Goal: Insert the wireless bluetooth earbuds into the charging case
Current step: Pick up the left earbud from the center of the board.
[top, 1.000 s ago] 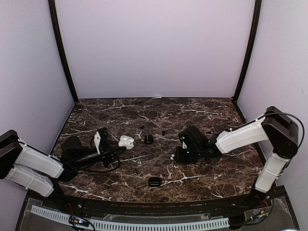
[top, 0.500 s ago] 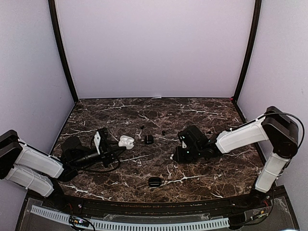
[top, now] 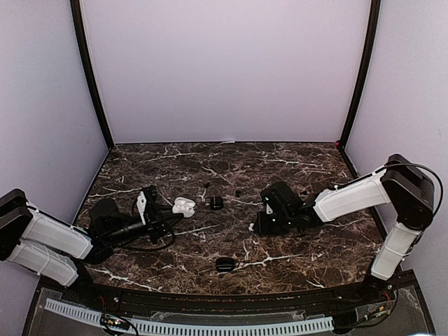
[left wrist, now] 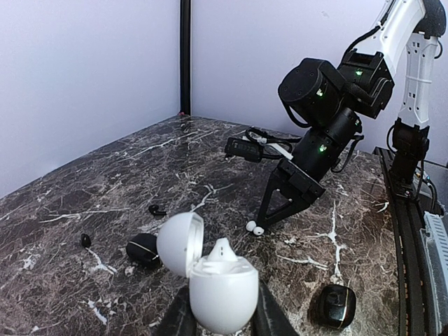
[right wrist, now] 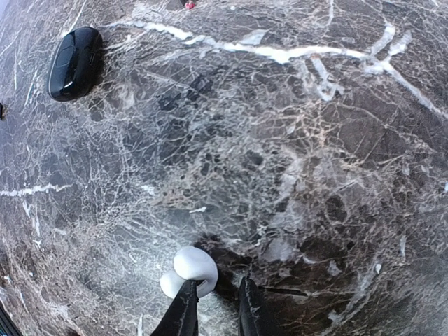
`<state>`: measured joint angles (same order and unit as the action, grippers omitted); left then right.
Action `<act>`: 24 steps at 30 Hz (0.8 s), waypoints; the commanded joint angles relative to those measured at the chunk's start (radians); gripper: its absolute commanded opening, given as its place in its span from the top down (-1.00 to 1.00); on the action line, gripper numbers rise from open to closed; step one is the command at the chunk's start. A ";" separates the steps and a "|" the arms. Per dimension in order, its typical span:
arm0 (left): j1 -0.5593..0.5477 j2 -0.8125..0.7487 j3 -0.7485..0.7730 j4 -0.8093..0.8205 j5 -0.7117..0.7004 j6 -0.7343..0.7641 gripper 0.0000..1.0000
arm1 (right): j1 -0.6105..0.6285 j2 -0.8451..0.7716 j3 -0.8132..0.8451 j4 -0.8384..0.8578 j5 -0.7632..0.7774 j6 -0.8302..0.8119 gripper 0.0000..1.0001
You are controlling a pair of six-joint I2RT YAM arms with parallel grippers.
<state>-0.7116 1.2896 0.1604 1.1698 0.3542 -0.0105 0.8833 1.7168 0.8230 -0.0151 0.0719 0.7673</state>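
I'm picking up: my right gripper (right wrist: 217, 283), jaws barely apart and empty, sits at bottom centre with the white earbud (right wrist: 190, 269) just outside its frame-left tip, so next I should straddle it, while my left gripper (left wrist: 222, 320) clamps the open case (left wrist: 222, 283).

A soft, even light is cast from above, and the lilac walls (top: 224, 70) are lit without hot spots. Only faint shadows are thrown on the dark marble bench (top: 210, 175) beneath the arms. In the left wrist view the white case (left wrist: 220, 287), close to the lens, is rendered bright and slightly soft, while the background is kept reasonably sharp. In the right wrist view the marble is bulged by wide-angle distortion and smeared at the corners. A dull sheen is seen on the black case (right wrist: 73, 63), and a dark shadow is pooled beside the white earbud (right wrist: 190, 271).
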 commanded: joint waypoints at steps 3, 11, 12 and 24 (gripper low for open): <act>-0.006 -0.015 0.004 0.003 0.003 0.014 0.63 | -0.008 0.024 0.028 -0.019 0.014 -0.009 0.57; -0.007 -0.013 0.005 0.001 0.004 0.014 0.63 | -0.008 0.052 0.043 -0.003 -0.016 -0.022 0.57; -0.008 -0.014 0.005 0.000 0.005 0.014 0.63 | -0.008 0.054 0.045 -0.002 -0.019 -0.024 0.57; -0.008 -0.030 0.005 -0.010 0.009 0.019 0.63 | -0.008 0.091 0.073 0.000 -0.038 -0.034 0.56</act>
<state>-0.7120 1.2892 0.1604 1.1591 0.3553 -0.0071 0.8818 1.7687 0.8810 -0.0132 0.0467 0.7422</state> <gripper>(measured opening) 0.280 0.217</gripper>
